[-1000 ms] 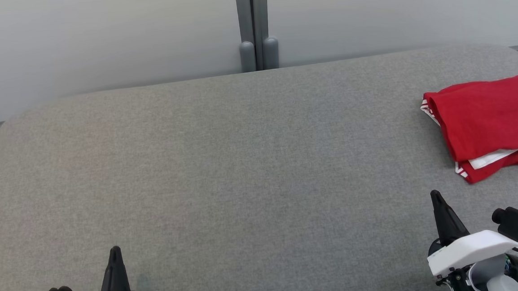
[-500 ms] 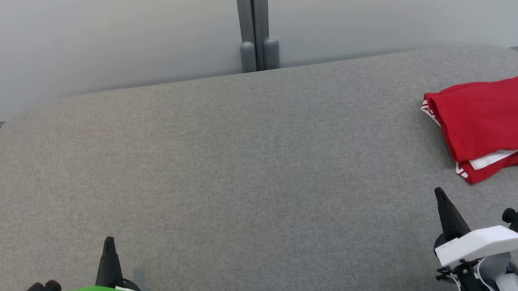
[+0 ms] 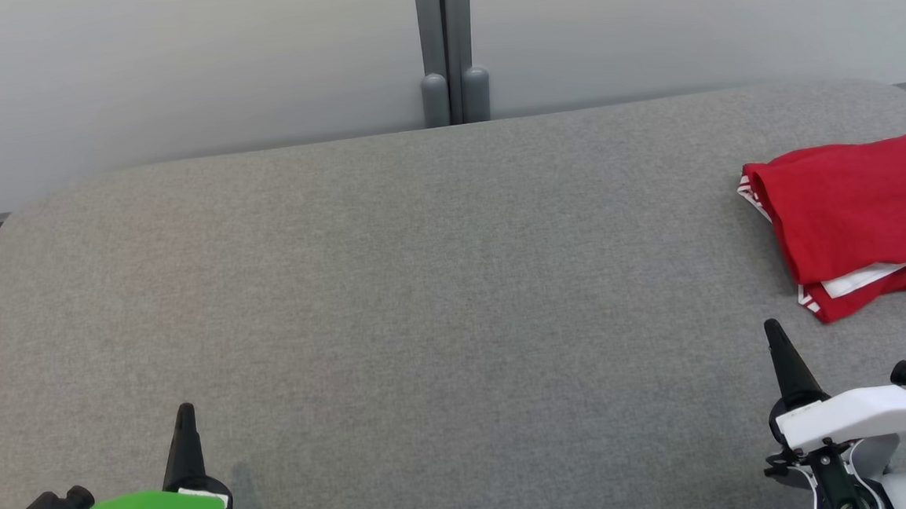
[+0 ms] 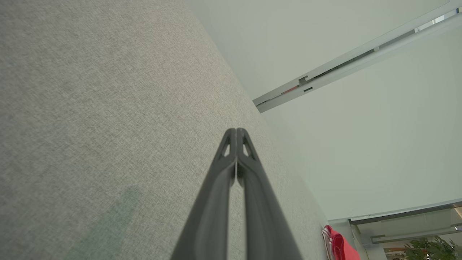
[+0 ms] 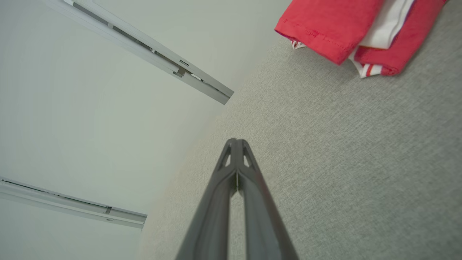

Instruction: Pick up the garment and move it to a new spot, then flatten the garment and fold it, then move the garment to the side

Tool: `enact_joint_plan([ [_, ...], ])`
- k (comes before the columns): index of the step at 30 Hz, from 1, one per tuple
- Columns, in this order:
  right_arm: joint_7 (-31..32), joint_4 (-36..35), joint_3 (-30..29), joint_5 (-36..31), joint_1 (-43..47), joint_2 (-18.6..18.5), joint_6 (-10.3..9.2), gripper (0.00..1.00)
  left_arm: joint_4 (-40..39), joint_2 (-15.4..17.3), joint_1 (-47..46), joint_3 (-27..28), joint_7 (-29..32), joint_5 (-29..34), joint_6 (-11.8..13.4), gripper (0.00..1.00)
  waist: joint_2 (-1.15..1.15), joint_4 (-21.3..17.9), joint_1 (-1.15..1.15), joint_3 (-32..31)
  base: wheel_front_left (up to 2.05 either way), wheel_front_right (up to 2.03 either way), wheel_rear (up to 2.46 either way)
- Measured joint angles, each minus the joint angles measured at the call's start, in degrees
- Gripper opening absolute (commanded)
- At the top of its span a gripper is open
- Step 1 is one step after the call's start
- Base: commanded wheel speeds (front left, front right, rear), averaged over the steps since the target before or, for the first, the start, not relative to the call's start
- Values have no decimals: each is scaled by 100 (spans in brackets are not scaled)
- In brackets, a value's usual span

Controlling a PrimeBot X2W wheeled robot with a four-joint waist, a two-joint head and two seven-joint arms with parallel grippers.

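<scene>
One red garment (image 3: 851,210): folded into a compact, roughly rectangular stack that lies flat, with its right part cut off by the edge of the head view; nothing touches it.
Garment trim: a strip of white fabric and some red-and-white striped edging peek out along its near and left sides, seen most clearly in the right wrist view.
Garment's place: on the grey fabric-covered table (image 3: 424,303), well to the right of the middle, close to the table's right end.
Right gripper (image 3: 774,335): the nearer of the two to the garment, on its near side and apart from it; the two dark fingers are pressed together tip to tip and hold nothing; a white housing sits behind them.
Left gripper (image 3: 185,412): at the lower left of the head view, well apart from the garment; its fingers are likewise pressed together and empty, with a green housing behind them.
Table shape: a wide grey woven surface with rounded far corners.
Backdrop: pale wall panels stand behind the table, split at the middle by a grey vertical post (image 3: 452,50) with two rounded stubs at its foot.
Far corner, left wrist view: green plant leaves (image 4: 429,249) show beyond the garment.
</scene>
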Motion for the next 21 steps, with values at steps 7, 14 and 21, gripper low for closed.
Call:
enact_joint_plan([
  [7,114,-26,-30,426,-8,-3,0,0,-26,0,-86,58,116,-382,0,0,0,5,0,-5,0,0,0],
  [14,219,-48,-59,835,-15,-9,0,0,-42,0,-132,103,221,-733,0,0,0,10,0,-9,0,0,0],
  [21,315,-73,-85,1217,-36,-11,0,0,-57,1,-199,144,323,-1067,0,0,0,15,0,-14,0,0,0],
])
